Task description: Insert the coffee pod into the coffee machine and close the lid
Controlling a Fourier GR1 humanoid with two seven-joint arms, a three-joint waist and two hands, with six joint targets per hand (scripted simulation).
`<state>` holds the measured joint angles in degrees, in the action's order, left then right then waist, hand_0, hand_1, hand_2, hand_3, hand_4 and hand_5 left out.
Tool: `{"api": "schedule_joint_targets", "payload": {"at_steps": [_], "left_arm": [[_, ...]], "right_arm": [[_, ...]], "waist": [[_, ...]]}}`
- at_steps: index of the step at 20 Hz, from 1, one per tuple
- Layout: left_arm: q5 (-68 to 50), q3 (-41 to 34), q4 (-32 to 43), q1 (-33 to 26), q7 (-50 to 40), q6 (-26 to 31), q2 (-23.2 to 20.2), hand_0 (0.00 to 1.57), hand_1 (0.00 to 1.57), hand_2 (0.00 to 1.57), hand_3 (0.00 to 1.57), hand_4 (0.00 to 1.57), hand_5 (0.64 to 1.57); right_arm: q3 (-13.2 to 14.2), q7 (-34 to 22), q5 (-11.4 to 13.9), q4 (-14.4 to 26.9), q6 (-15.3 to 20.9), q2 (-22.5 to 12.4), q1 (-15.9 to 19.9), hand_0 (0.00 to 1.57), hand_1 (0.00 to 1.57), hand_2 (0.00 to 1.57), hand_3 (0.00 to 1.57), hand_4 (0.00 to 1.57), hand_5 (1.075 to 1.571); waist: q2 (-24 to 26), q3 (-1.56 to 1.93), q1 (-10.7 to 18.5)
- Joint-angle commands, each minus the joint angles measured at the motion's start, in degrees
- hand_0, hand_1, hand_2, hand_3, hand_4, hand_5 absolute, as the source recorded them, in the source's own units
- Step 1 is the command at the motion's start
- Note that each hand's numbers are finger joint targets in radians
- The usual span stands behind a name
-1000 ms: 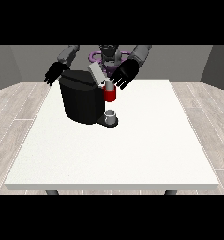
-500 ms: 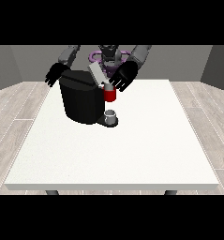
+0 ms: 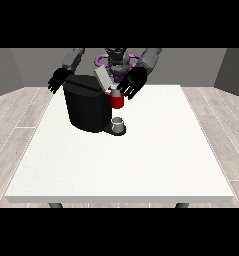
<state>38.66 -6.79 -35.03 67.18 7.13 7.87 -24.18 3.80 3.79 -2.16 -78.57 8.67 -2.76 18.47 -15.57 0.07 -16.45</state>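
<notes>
You've got the hand at the view's right [image 3: 132, 83] spread open, holding nothing, just above a red thing at the machine [image 3: 117, 102]. Boxy matte-black coffee machine [image 3: 87, 108] sits beside it w/ its flat grey lid [image 3: 103, 79] tilted up. Hand at the view's left [image 3: 58, 80]: fingers relaxed, empty, behind the machine's far corner.

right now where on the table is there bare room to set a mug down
The table is bare across its whole near half and along its right side, from the coffee machine out to the edges. It is crowded at the far left and far middle: the machine, a red thing at the machine, a grey thing on its base, and both hands.
</notes>
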Motion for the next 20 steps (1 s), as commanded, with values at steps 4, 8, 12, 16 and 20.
{"api": "schedule_joint_targets", "payload": {"at_steps": [4,8,12,16,20], "left_arm": [[0.93,0.15,0.04,0.90,0.98,1.26,-2.00,1.07,1.07,1.12,0.95,0.38,1.571],[1.53,0.78,-0.18,-0.49,1.10,-0.07,-0.05,1.07,1.07,1.12,0.97,0.36,1.571],[1.95,1.08,0.58,-0.22,2.17,1.62,-1.08,0.91,0.91,1.02,0.86,0.36,1.571],[4.48,3.83,1.06,-3.34,5.84,3.15,-2.48,0.00,0.00,0.00,0.00,0.00,1.571],[4.70,3.27,0.25,1.70,3.58,6.55,-4.81,0.00,0.00,0.00,0.00,0.00,1.571]], "right_arm": [[1.17,2.72,-0.72,1.02,-0.90,-0.83,-0.06,0.00,0.00,0.00,0.00,0.48,1.571],[-0.03,0.86,0.44,0.75,1.85,1.33,-0.59,0.00,0.00,0.00,0.00,0.46,1.571],[-0.20,1.42,0.45,0.34,0.15,-0.09,-1.35,0.00,0.00,0.00,0.00,0.41,1.571],[0.03,-1.13,-0.23,-1.31,1.51,0.83,-1.02,0.00,0.00,0.00,0.00,0.37,1.571],[-0.13,4.16,1.18,2.73,2.38,1.85,-1.13,0.00,0.00,0.00,0.00,0.34,1.571]], "waist": [[-0.71,-0.05,0.50],[1.25,-0.07,1.38],[0.43,-0.06,0.15],[1.57,-0.08,1.06],[-0.78,-0.05,1.39]]}}
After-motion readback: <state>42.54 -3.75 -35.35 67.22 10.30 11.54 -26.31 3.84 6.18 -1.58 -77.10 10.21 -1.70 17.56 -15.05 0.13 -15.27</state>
